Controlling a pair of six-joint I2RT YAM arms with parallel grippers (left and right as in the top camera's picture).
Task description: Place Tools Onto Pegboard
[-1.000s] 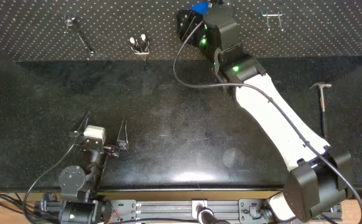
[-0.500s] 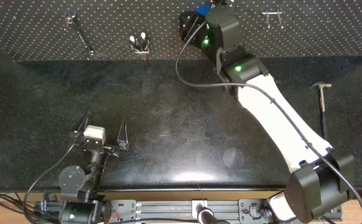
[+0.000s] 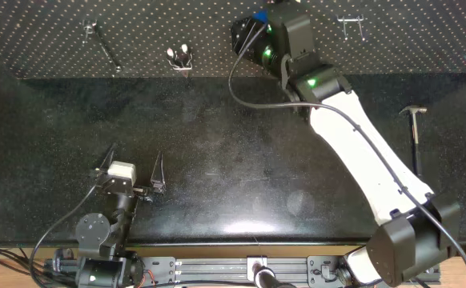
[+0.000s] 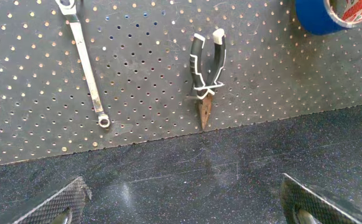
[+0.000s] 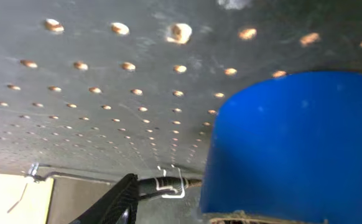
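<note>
A blue tape roll [image 3: 258, 14] is held against the black pegboard [image 3: 425, 40] by my right gripper [image 3: 251, 26], which is shut on it. In the right wrist view the blue tape roll [image 5: 287, 143] hides one finger, and the other finger [image 5: 120, 199] shows beside it. A wrench [image 4: 85, 59] and black-and-white pliers [image 4: 206, 68] hang on the pegboard to the left of the tape. A hammer [image 3: 415, 132] lies on the table at the right. My left gripper [image 3: 130, 170] is raised above the table at the near left, open and empty.
A bare metal hook [image 3: 351, 24] sticks out of the pegboard right of the tape. The dark table [image 3: 233, 152] spreads between the pegboard and the arm bases. A black cable [image 3: 237, 80] loops off the right arm.
The right arm has shifted slightly back toward the arm bases with the tape roll. The left arm has not moved.
</note>
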